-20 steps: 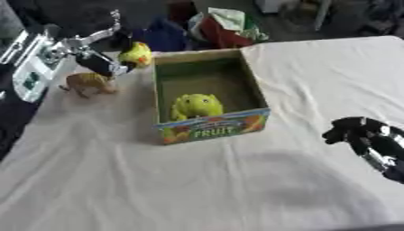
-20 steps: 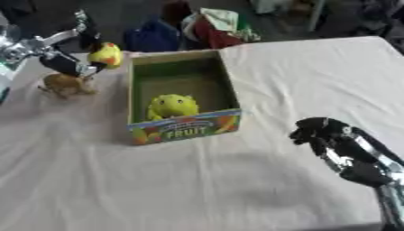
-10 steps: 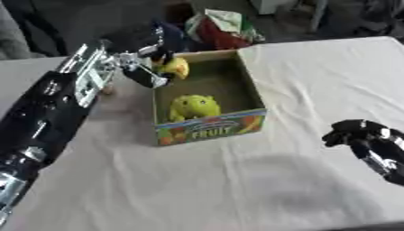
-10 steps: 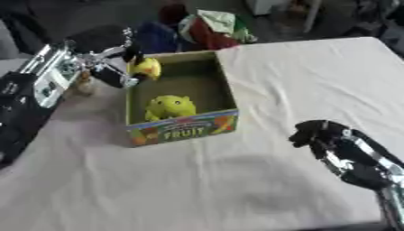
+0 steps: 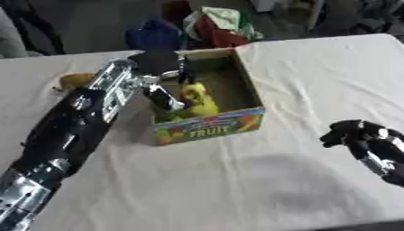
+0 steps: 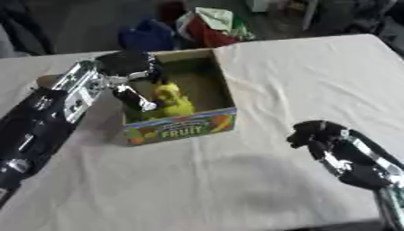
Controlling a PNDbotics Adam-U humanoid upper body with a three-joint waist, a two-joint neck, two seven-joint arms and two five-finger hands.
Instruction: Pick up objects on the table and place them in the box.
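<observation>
left eye view: left hand (image 5: 160, 85) reaches into the fruit box (image 5: 213, 127), fingers curled, seemingly on a yellow toy (image 5: 195, 100) inside | brown toy (image 5: 72, 80) on table (image 5: 236, 180) | right eye view: right hand (image 6: 314, 135) curled, holding nothing, lower right

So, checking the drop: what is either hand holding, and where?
The left hand holds a yellow toy over the box; grip spot unclear. The right hand holds nothing.

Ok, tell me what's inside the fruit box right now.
Inside the fruit box are yellow toys, with the left hand reaching in over them. How many toys, and whether the hand grips one, cannot be seen; the left hand blocks the view.
</observation>
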